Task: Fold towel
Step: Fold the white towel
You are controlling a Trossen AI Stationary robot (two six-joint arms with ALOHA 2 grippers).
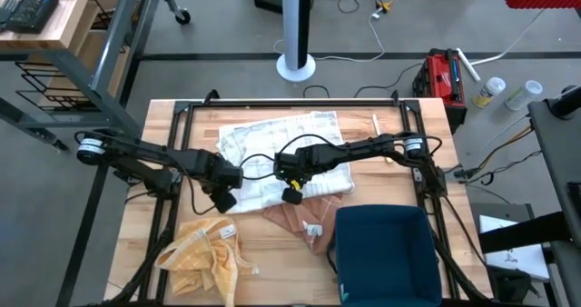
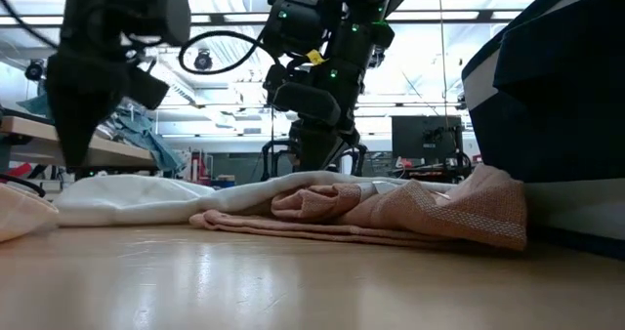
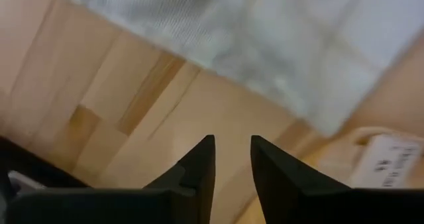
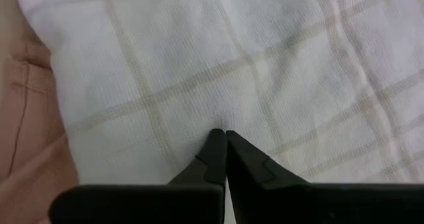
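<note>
A white towel (image 1: 281,148) with faint checks lies spread on the far middle of the table, and it shows again as the white towel (image 2: 146,195) in the low view. My right gripper (image 1: 292,187) is shut, and in its own view my right gripper (image 4: 222,141) has its tips down on the towel's near part. My left gripper (image 1: 222,198) hangs open over bare wood just off the towel's near left edge (image 3: 199,58). In its own view my left gripper (image 3: 232,151) has nothing between its fingers. My right gripper sets its shut fingertips (image 4: 217,139) on the white towel's top surface (image 4: 218,114), close to the near edge, slanting steeply down from the table's right. The towel lies flat on the table under them. No cloth shows between the fingers.
A pink towel (image 1: 304,218) lies crumpled just near of the white one, partly under its edge. A yellow towel (image 1: 204,252) is bunched at the near left. A dark blue bin (image 1: 386,252) fills the near right. A black frame (image 1: 290,103) borders the table.
</note>
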